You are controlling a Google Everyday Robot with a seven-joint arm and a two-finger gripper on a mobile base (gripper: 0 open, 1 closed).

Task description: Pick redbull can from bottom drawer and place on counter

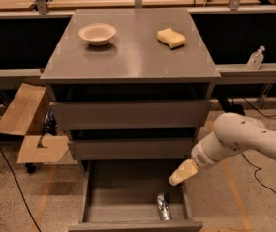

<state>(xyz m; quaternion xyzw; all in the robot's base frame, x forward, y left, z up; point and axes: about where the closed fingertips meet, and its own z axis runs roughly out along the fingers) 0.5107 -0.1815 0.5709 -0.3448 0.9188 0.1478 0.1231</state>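
The counter (128, 62) is seen in smooth mid grey. A cream-white bowl (98, 34) is set near its back left corner and a pale yellow sponge (171, 37) near its back right corner. The redbull can (162, 208) is shown in shiny silver against the darker grey of the bottom drawer (123, 197). The gripper (182, 173), cream-yellow on a white arm (241, 139), is held over the drawer's right edge. The floor (11, 197) is speckled beige.
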